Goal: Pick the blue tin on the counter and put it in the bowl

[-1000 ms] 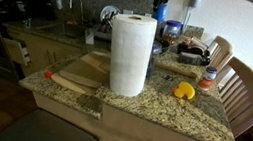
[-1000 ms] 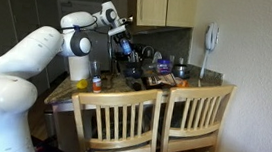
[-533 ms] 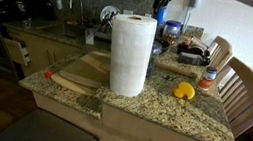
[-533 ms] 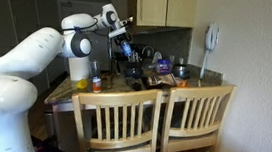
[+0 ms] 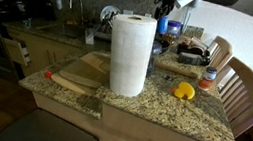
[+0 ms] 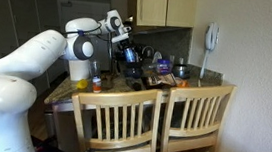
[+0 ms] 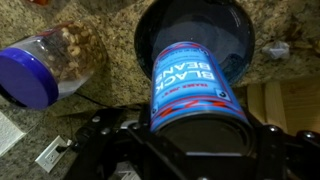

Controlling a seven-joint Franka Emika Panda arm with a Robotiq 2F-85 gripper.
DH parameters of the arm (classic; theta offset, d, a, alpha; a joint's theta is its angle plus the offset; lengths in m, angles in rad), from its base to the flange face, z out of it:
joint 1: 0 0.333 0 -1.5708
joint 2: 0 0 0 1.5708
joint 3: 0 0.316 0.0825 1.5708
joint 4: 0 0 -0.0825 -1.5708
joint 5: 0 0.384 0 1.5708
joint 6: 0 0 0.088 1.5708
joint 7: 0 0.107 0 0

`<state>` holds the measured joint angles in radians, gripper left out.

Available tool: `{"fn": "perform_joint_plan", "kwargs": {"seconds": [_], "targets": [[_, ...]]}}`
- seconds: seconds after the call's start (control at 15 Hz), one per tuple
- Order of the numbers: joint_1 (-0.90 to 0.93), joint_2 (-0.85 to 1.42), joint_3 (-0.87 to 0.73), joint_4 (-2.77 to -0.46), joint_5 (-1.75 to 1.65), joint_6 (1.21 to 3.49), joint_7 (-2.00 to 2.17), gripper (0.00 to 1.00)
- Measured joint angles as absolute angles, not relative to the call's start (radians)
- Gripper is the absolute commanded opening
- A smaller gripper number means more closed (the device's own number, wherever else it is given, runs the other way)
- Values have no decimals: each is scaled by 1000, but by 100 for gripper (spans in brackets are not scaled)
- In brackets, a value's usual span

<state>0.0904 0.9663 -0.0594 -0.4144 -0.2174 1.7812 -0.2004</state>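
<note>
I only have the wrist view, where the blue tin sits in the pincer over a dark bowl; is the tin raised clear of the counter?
Observer: Yes, the blue tin hangs in the pincer, raised off the counter.
Operator: Thank you. Does anything tall stand nearby?
Observer: A paper-towel roll stands upright near a counter edge, apart from the pincer.

Counter (image 5: 151,110), speckled granite: white paper-towel roll (image 5: 129,54) upright near the middle, small yellow object (image 5: 183,90) near it. Two wooden chairs (image 6: 119,97) drawn up at the edge. Wrist view: clear nut-filled jar (image 7: 55,60), purple-blue lid.
</note>
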Motion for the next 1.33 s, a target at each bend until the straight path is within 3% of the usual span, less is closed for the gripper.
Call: {"fn": "perform_joint_plan", "kwargs": {"seconds": [1.33], "targets": [[72, 999, -66, -430, -157, 1710, -200, 57]]}}
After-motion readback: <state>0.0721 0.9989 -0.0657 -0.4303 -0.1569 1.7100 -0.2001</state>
